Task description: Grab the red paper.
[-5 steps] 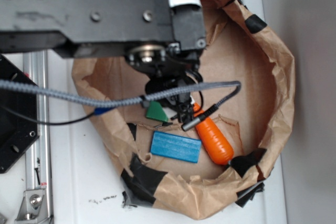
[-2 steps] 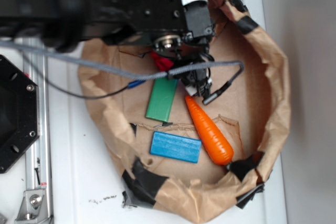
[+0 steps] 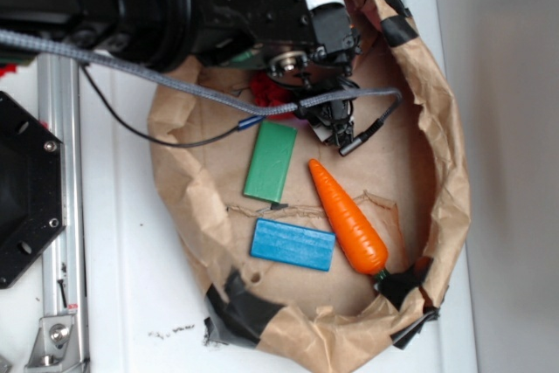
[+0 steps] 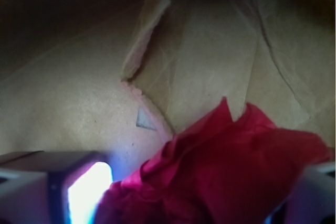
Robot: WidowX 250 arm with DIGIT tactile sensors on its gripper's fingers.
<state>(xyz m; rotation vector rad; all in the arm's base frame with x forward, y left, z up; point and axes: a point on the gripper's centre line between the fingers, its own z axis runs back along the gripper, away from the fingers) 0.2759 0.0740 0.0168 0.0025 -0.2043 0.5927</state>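
The red paper is a ruffled bright red wad at the back of the brown paper nest, mostly hidden under the arm in the exterior view. In the wrist view the red paper fills the lower middle. It lies between the two fingers, with a bright gap beside the left finger. The right finger is at the wad's edge. My gripper is low over the wad with its jaws wide apart around it, not closed on it.
A green block lies just in front of the red paper. A blue block and an orange carrot lie nearer the front. The crumpled nest wall with black tape patches rings everything. A cable hangs across.
The arm has moved back from above the green block to the far part of the nest. The green block and carrot are now uncovered, and the gripper stands over the red paper.
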